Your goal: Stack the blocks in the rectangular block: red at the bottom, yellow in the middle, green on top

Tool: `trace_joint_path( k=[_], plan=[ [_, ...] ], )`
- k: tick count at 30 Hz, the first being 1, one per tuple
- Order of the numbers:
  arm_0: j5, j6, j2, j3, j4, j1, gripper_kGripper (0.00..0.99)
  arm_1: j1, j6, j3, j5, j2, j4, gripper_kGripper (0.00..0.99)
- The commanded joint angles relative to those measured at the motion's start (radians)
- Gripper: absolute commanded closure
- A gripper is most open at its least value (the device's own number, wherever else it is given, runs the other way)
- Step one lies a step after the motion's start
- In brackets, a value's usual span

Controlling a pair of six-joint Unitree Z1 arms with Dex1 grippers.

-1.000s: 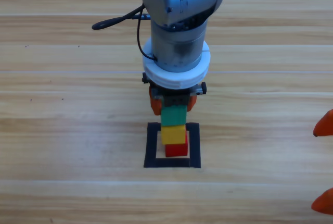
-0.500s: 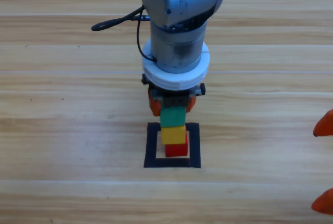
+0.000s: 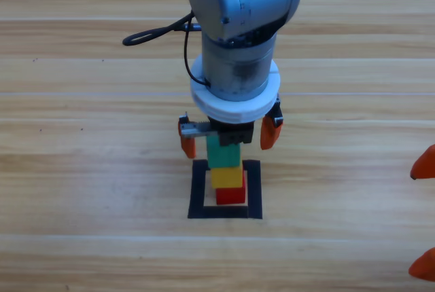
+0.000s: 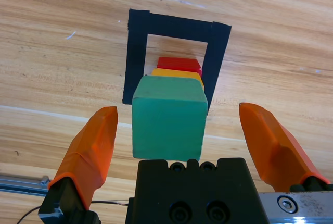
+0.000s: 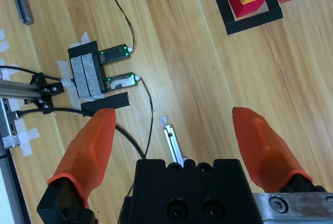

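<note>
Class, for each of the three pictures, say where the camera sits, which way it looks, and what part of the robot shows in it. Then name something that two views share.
High view: fixed above the table, looking down; shows the left arm over the stack, its left gripper open around the green cube, and the right gripper at the right edge.
Left wrist view: on the left wrist, looking along its spread orange jaws at the green cube, yellow cube, red cube and tape outline.
Right wrist view: on the waiting right wrist, jaws open, facing cables on the table.
Shared: all three show the stack in the outline.

grey arm (image 3: 241,7), orange claw (image 3: 230,134)
</note>
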Motion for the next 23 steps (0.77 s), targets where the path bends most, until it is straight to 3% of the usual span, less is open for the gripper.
trace_joint_path(
  k=[1, 4, 10, 13, 19, 23],
  plan=[
    [0.034, -0.006, -0.012, -0.055, 0.005, -0.04, 0.0, -0.03, -0.005, -0.002, 0.024, 0.051, 0.023, 0.004],
    [0.106, 0.0, -0.084, -0.101, 0.008, -0.072, 0.0, -0.03, -0.005, -0.002, 0.024, 0.05, 0.026, 0.004],
    [0.336, -0.02, -0.322, -0.06, 0.008, -0.229, 0.0, -0.03, -0.005, -0.008, 0.022, 0.054, 0.034, 0.004],
    [0.422, -0.076, -0.431, 0.105, 0.007, -0.309, 0.0, -0.03, -0.005, -0.023, 0.019, 0.071, 0.045, 0.004],
    [0.496, -0.198, -0.57, 0.44, -0.012, -0.399, 0.0, -0.03, -0.011, -0.028, 0.013, 0.086, 0.048, 0.004],
    [0.553, -0.194, -0.707, 0.781, -0.219, -0.447, 0.0, -0.03, -0.014, -0.033, 0.013, 0.086, 0.048, 0.004]
  ],
)
